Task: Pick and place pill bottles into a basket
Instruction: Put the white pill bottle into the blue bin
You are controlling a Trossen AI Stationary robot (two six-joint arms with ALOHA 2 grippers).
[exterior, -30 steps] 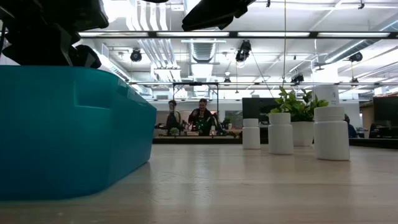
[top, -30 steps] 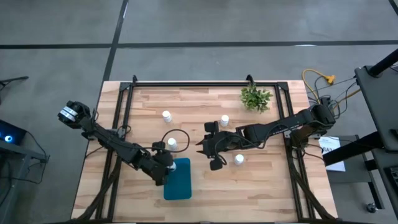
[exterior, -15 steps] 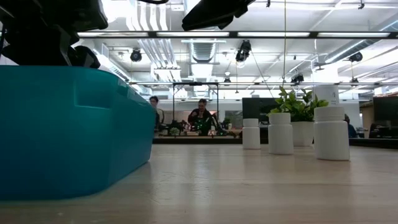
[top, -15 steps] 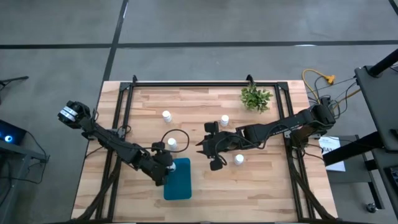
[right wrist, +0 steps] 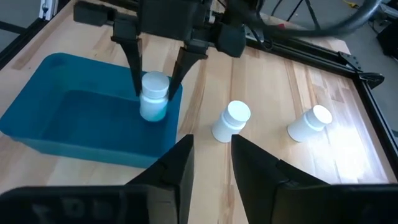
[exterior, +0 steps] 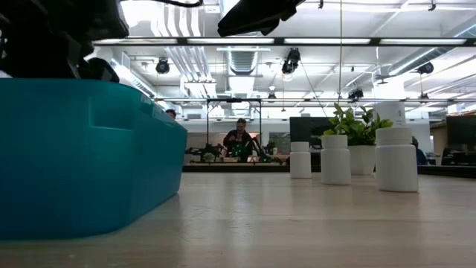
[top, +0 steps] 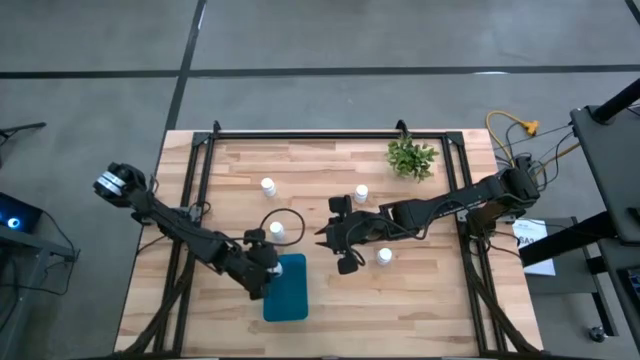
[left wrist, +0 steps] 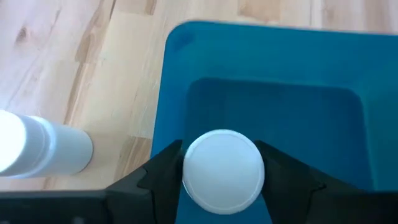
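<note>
The teal basket (top: pixel 287 292) lies on the table's near middle; it also shows in the low view (exterior: pixel 82 156). My left gripper (top: pixel 268 268) is over the basket's far left corner, shut on a white pill bottle (right wrist: pixel 153 96). My right gripper (top: pixel 343 237) hovers open and empty to the right of the basket, its fingers (right wrist: pixel 180 163) spread. Several other white bottles stand upright on their bases on the table: one (top: pixel 277 231) just beyond the basket, one (top: pixel 384 256) near my right gripper, one (top: pixel 361 193) and one (top: pixel 268 186) farther back. My left gripper pinches the bottle between its two fingers (right wrist: pixel 133 68) at the cap and upper body (left wrist: pixel 224 171), one finger on each side. The fingers come from above, pointing down. The bottle is upright, its lower part inside the basket's far left corner; whether it touches the floor I cannot tell.
A small green plant (top: pixel 411 157) stands at the far right of the table. A black cable loop (top: pixel 285 215) lies beyond the basket. Black frame rails (top: pixel 330 136) run along the table's far and side edges. People show in the room behind the table (exterior: pixel 239 141).
</note>
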